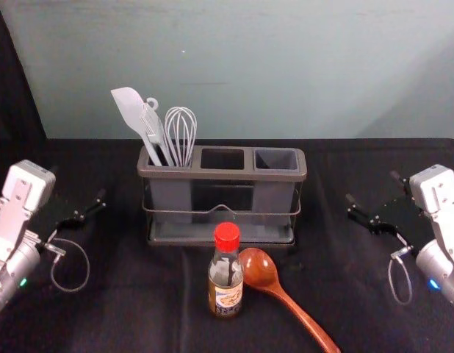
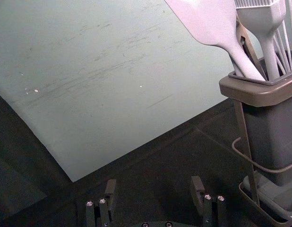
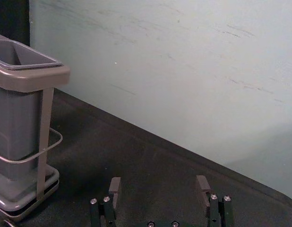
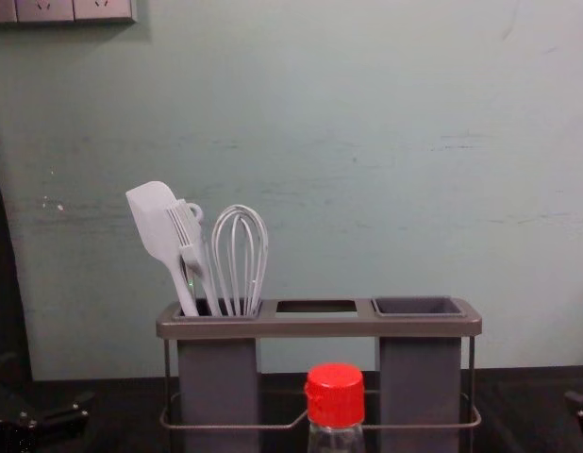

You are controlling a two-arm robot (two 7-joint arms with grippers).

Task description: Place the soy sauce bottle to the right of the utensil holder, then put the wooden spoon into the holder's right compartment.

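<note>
As I look down through the head view, the clear glass soy sauce bottle with a red cap (image 1: 226,276) stands upright on the black-covered bench (image 1: 139,316), just below the frame's middle. Right beside it lies the glossy reddish-brown wooden spoon (image 1: 260,271), its handle slanting toward the lower right; I can't tell whether they touch. Behind both I've got the grey three-section utensil holder (image 1: 236,175). Its left compartment carries a pale flat spatula (image 4: 158,226), a pale bristled brush (image 4: 199,262) and a wire whisk (image 4: 240,255); the right one is an open-topped grey cup. Out at the left edge my left tool (image 1: 78,184) has its fingers spread; at the right edge my right tool (image 1: 372,187) is spread too.
</note>
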